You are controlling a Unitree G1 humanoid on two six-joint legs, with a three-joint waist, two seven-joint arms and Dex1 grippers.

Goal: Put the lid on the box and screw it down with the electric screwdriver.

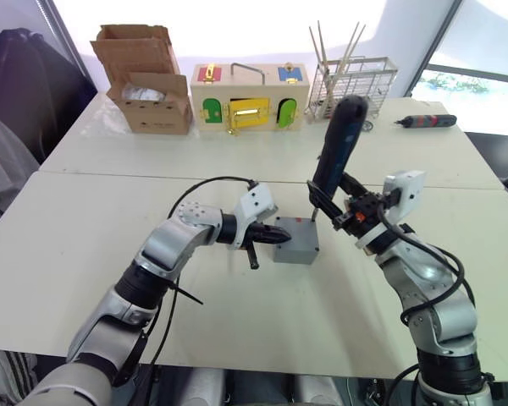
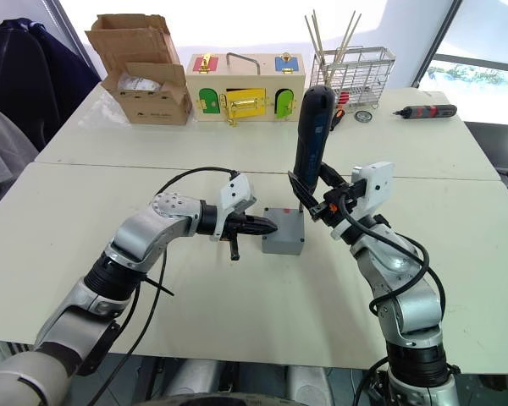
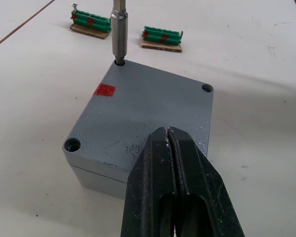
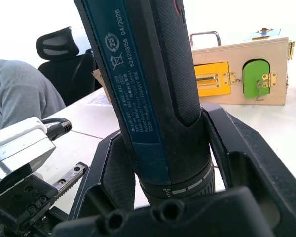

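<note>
Near the middle of the white surface (image 1: 85, 288) sits the box (image 1: 297, 251) with the lid (image 3: 153, 106) already seated flush on it, a red mark on the lid's top. The left pincer (image 1: 281, 236) has its fingers pressed together, tips resting on the lid's near edge — a hold-down, not a grasp. The right pincer (image 4: 187, 163) is clamped round the lower body of the screwdriver (image 1: 336, 146), which stands nearly upright with its bit (image 3: 119, 29) set in the far corner hole.

The box and lid look like stiff, hard plastic, light enough to skid or twist on the smooth surface under torque — so the steadying press on the lid seems needed. The screwdriver looks heavy and top-heavy; a grip low on its textured barrel, as now, should keep the bit straight. A tilt could make the bit slip out of the hole. Two other corner holes show in the left wrist view, and I cannot tell whether screws are in them.

Room is good: the surface around the box is open on the near side and to the left. Two green strips (image 3: 163, 37) lie just to the right of it. The wooden box (image 1: 250, 97), cardboard box (image 1: 148, 80) and wire rack (image 1: 353, 85) stand well apart at the far edge.
</note>
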